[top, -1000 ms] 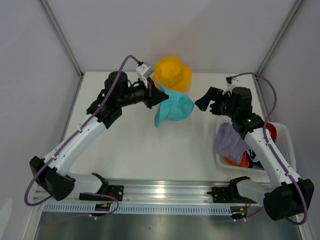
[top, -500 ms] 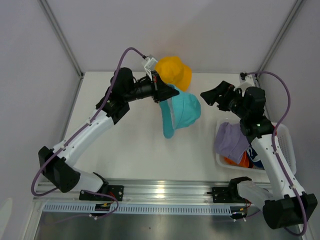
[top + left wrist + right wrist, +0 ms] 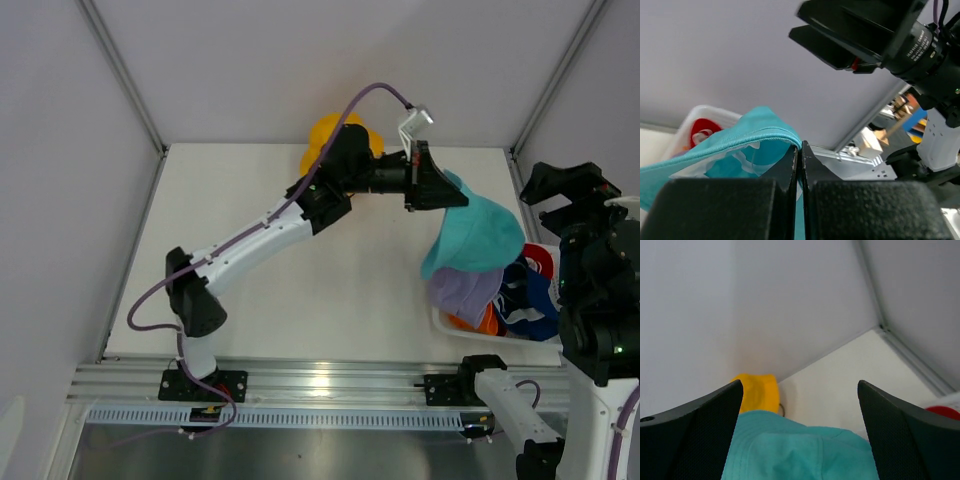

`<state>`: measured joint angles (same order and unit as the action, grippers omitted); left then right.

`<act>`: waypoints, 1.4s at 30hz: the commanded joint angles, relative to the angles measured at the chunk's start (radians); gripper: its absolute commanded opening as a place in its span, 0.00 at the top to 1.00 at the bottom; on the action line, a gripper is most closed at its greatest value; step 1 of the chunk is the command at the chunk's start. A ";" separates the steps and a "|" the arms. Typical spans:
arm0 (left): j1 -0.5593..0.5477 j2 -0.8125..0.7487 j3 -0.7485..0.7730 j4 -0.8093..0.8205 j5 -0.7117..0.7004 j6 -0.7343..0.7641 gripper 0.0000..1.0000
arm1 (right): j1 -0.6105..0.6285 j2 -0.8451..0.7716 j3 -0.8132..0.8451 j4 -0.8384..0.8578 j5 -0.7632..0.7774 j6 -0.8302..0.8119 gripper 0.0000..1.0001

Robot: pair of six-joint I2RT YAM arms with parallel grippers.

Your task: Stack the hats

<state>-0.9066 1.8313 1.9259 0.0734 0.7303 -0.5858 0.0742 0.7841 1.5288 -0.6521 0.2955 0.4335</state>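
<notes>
Hats are mostly not stacked yet, I'd say. The teal hat hangs in the air right over the white basket, its brim pinched in the left jaws, which are shut tight on the fabric. The right jaws are wide open beside the basket, holding nothing. Inside the basket it's a rumpled heap: a lavender hat on top, with orange, red and navy bits showing. A yellow hat sits alone on the tabletop, well apart from the basket. All of them are soft, floppy cloth with round crowns, and the teal brim has a stitched edge.
</notes>
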 commanded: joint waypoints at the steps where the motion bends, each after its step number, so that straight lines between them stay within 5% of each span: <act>1: -0.072 0.095 0.079 0.116 0.029 -0.086 0.99 | -0.005 -0.012 0.030 -0.172 0.273 -0.001 0.00; 5: -0.121 0.189 0.007 0.180 0.004 -0.126 0.99 | -0.002 -0.028 0.063 -0.173 0.257 -0.055 0.00; 10: -0.202 0.353 0.097 -0.062 -0.075 0.050 0.97 | -0.002 -0.028 0.012 -0.207 0.136 0.002 0.00; 18: -0.230 0.428 0.171 -0.389 -0.376 0.156 0.88 | -0.002 -0.042 -0.153 -0.262 0.131 0.071 0.00; 21: -0.222 0.410 0.153 -0.425 -0.381 0.169 0.86 | -0.004 -0.045 -0.167 -0.239 0.133 0.076 0.00; 22: -0.219 0.389 0.131 -0.400 -0.347 0.164 0.83 | -0.004 -0.043 -0.165 -0.225 0.131 0.068 0.01; 26: -0.189 0.237 -0.033 -0.258 -0.272 0.126 0.44 | -0.005 -0.013 -0.125 -0.199 0.129 0.033 0.00; 34: -0.057 0.053 -0.089 -0.193 -0.095 -0.012 0.21 | -0.048 0.147 -0.032 -0.209 0.127 -0.021 0.00; 35: -0.045 0.030 -0.100 -0.175 -0.071 -0.016 0.01 | -0.053 0.152 -0.030 -0.190 0.117 -0.027 0.00; 38: 0.012 -0.061 -0.137 -0.199 -0.078 -0.009 0.01 | -0.065 0.173 -0.013 -0.123 0.068 -0.039 0.01; 42: 0.136 -0.190 -0.215 -0.286 -0.239 -0.008 0.00 | -0.065 0.263 0.014 0.046 -0.263 -0.128 0.01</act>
<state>-0.8391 1.7546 1.7596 -0.1673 0.5812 -0.5766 0.0109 0.9981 1.4807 -0.7933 0.2886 0.3843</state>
